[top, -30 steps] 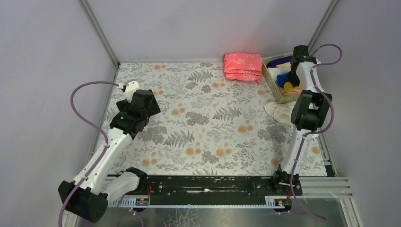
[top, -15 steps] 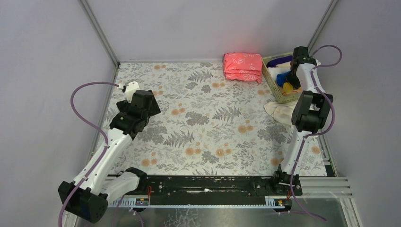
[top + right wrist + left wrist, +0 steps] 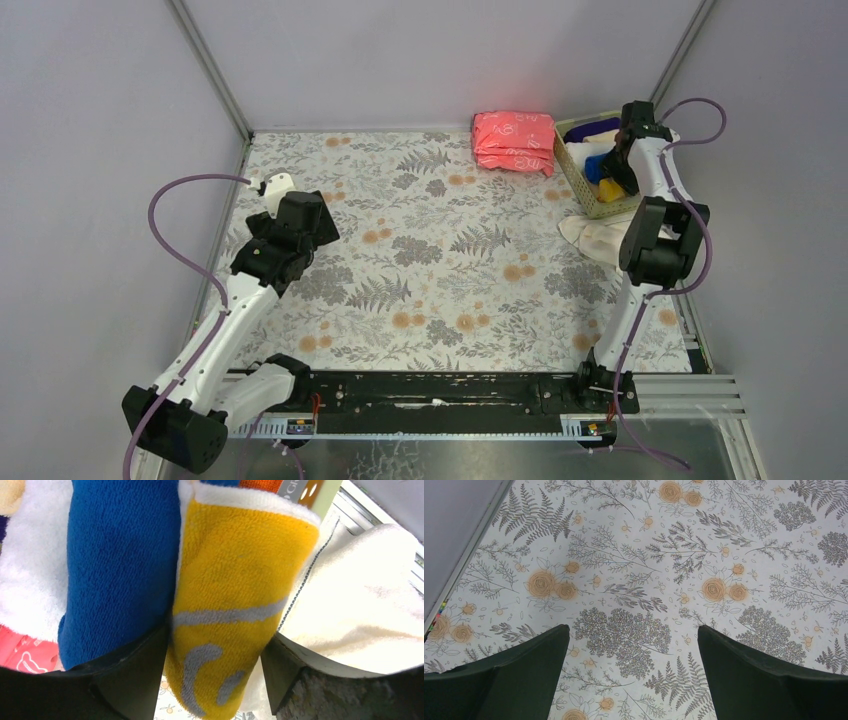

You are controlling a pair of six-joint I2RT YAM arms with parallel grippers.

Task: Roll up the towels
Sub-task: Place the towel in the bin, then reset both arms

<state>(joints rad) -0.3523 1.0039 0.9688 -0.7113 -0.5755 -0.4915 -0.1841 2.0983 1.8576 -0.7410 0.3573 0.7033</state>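
The right fingers (image 3: 131, 681) reach into the basket (image 3: 571, 168) and open to let go of the yellow towel (image 3: 235, 605) between them, one finger against each flank. It is a folded oblong of thick, nubby terry with curved grey-white print and a white bound edge at its far end. Its long axis runs straight out along the fingers' reach. The blue towel (image 3: 117, 565), plain and plush, lies parallel against its left side. A cream towel (image 3: 590, 235), soft and crumpled, lies on the floral-printed desk (image 3: 420, 250) just at the basket's near side. The folded pink stack (image 3: 513, 142) sits just beside the basket's left wall. Far to the left of the basket, the left fingers (image 3: 519, 680) hang spread wide above the desk, gripping nothing.
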